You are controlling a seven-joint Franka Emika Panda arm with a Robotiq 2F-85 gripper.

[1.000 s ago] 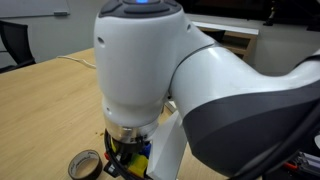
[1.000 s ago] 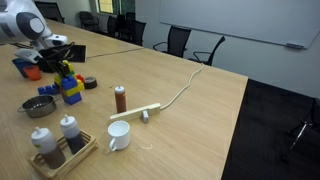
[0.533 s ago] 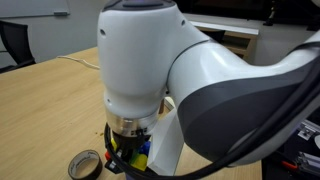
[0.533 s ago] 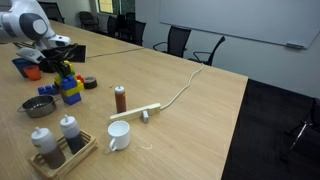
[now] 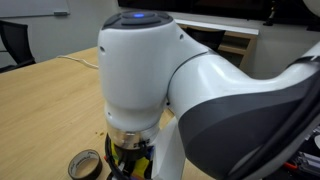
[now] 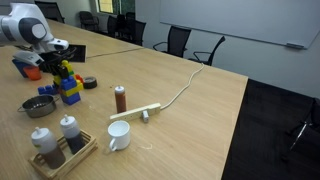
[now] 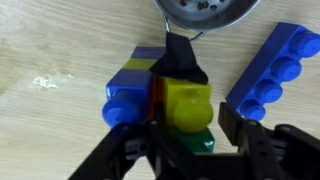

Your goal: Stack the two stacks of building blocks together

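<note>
In an exterior view one round metal bowl point(image 6: 38, 106) sits on the desk point(image 6: 190, 110) and serves as the marker for everything else. Above and just right of the bowl hangs the tool point(image 6: 62, 72), at the end of the one white arm point(image 6: 22, 24). There are two groups of bricks. One is a single long blue brick point(image 6: 47, 91) lying just above the bowl. The other is a multicoloured stack point(image 6: 71, 92) just right of the bowl, directly under the tool. In the wrist view the bowl point(image 7: 205, 12) is at the top edge. Below it stands the stack point(image 7: 165, 100), showing blue, yellow, red and green. The long blue brick point(image 7: 275, 65) lies to the stack's right, apart from it, with a row of studs facing up. The tool point(image 7: 190, 128) has one black finger on each side of the stack's yellow column. They are set fairly wide, but I cannot tell whether they press on it. Further right of the bowl come one dark tape roll point(image 6: 91, 83), one brown shaker bottle point(image 6: 120, 98) and one white mug point(image 6: 118, 135). Below the bowl, one wooden tray point(image 6: 88, 146) holds two bottles. In an exterior view the arm point(image 5: 150, 70) hides most of the stack point(image 5: 142, 158), with the tape roll point(image 5: 85, 164) beside it.
</note>
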